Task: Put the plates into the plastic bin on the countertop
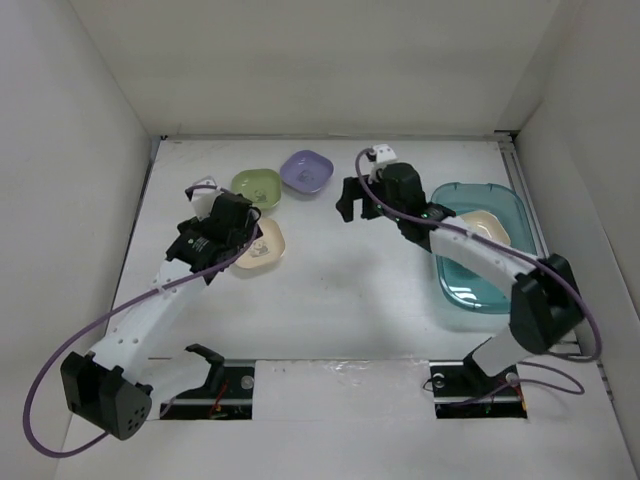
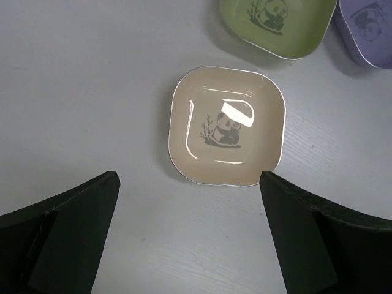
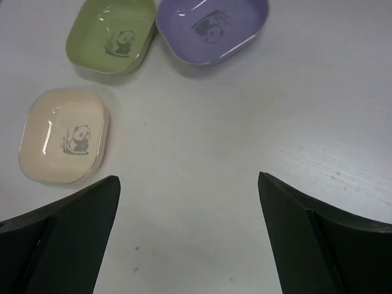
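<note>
Three plates lie at the back left of the white countertop [image 1: 340,280]: a green one [image 1: 257,187], a lavender one [image 1: 306,171] and a cream one [image 1: 265,245]. Another cream plate [image 1: 488,228] rests inside the teal plastic bin [image 1: 470,290] on the right. My left gripper [image 1: 243,238] hovers open over the near edge of the cream plate [image 2: 227,134], holding nothing. My right gripper [image 1: 352,208] hangs open and empty over bare table between the plates and the bin. In the right wrist view the cream [image 3: 63,136], green [image 3: 111,35] and lavender [image 3: 211,27] plates lie ahead to the left.
White walls [image 1: 90,150] enclose the table on the left, back and right. The right arm's forearm [image 1: 480,255] crosses above the bin. A purple cable [image 1: 60,370] loops beside the left arm's base.
</note>
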You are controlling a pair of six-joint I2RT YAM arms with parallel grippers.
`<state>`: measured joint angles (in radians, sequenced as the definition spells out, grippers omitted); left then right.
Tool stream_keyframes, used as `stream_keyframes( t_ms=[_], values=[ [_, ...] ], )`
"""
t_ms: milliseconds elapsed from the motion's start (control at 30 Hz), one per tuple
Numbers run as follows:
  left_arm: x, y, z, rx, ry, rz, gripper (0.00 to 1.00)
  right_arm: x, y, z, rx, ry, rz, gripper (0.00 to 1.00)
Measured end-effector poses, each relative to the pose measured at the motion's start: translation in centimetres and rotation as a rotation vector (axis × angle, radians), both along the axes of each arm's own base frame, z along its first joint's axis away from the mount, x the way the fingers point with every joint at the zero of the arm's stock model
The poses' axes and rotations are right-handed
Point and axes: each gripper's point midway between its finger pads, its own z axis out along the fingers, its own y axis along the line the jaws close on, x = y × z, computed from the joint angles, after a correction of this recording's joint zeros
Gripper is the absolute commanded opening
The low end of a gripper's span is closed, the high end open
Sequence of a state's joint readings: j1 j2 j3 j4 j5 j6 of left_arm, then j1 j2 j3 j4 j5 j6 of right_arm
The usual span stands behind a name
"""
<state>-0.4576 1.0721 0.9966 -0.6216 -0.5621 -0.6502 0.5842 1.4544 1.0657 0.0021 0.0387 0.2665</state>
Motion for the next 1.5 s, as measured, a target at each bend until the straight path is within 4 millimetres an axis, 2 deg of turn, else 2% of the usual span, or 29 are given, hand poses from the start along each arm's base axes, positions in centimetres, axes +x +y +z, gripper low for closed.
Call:
stream_keyframes(
  t_ms=[133, 233, 367, 467, 600, 700, 800, 833, 933, 967, 1100, 1233, 1300, 1367, 1433, 1500],
  values=[
    [-0.6, -0.1, -0.9, -0.074, 0.013, 0.063, 1.00, 2.9, 4.6, -2.1, -0.059, 0.049, 0.153, 1.00],
    [-1.6, 0.2, -2.1, -0.113, 0.025, 0.122, 1.00, 4.8, 9.0, -2.9, -0.092, 0.044, 0.252, 0.99],
    [-2.9, 1.2, -1.7, -0.142, 0.004, 0.184, 1.00, 3.6, 14.2, -5.9, -0.121, 0.088, 0.377, 0.96],
    [-3.1, 1.9, -0.5, -0.133, -0.028, 0.205, 1.00, 1.9, 16.8, -8.9, -0.158, 0.145, 0.431, 0.93],
    [-2.6, 2.5, 1.8, -0.104, -0.077, 0.217, 1.00, -0.6, 19.2, -12.8, -0.233, 0.222, 0.472, 0.90],
    [-2.3, 2.9, 2.9, -0.082, -0.106, 0.218, 1.00, -1.7, 20.6, -15.0, -0.269, 0.255, 0.488, 0.82],
    [-2.2, 3.1, 3.2, -0.063, -0.113, 0.212, 1.00, -2.8, 21.0, -16.9, -0.295, 0.287, 0.501, 0.61],
    [-2.2, 3.1, 3.3, -0.061, -0.116, 0.209, 1.00, -2.7, 21.1, -16.8, -0.293, 0.287, 0.497, 0.46],
    [-2.1, 3.1, 3.7, -0.063, -0.135, 0.203, 1.00, -2.5, 20.7, -17.1, -0.298, 0.299, 0.485, 0.18],
    [-2.1, 3.2, 3.8, -0.062, -0.141, 0.202, 1.00, -2.4, 20.7, -17.1, -0.293, 0.303, 0.482, 0.00],
    [-2.3, 3.6, 4.2, -0.052, -0.156, 0.206, 1.00, -2.9, 20.5, -16.4, -0.249, 0.299, 0.498, 0.00],
    [-2.2, 3.6, 4.3, -0.048, -0.155, 0.204, 1.00, -5.6, 17.2, -16.8, -0.253, 0.348, 0.504, 0.00],
    [-2.1, 3.4, 4.3, -0.048, -0.154, 0.193, 1.00, -6.8, 14.6, -16.4, -0.251, 0.376, 0.497, 0.00],
    [-2.0, 3.2, 4.3, -0.048, -0.154, 0.177, 1.00, -7.0, 10.8, -15.2, -0.234, 0.393, 0.451, 0.00],
    [-1.7, 2.6, 4.2, -0.051, -0.146, 0.142, 1.00, -5.2, 5.9, -12.8, -0.197, 0.374, 0.354, 0.00],
    [-1.2, 1.9, 3.8, -0.047, -0.128, 0.098, 1.00, -2.3, 0.6, -9.5, -0.160, 0.308, 0.227, 0.00]
  ],
)
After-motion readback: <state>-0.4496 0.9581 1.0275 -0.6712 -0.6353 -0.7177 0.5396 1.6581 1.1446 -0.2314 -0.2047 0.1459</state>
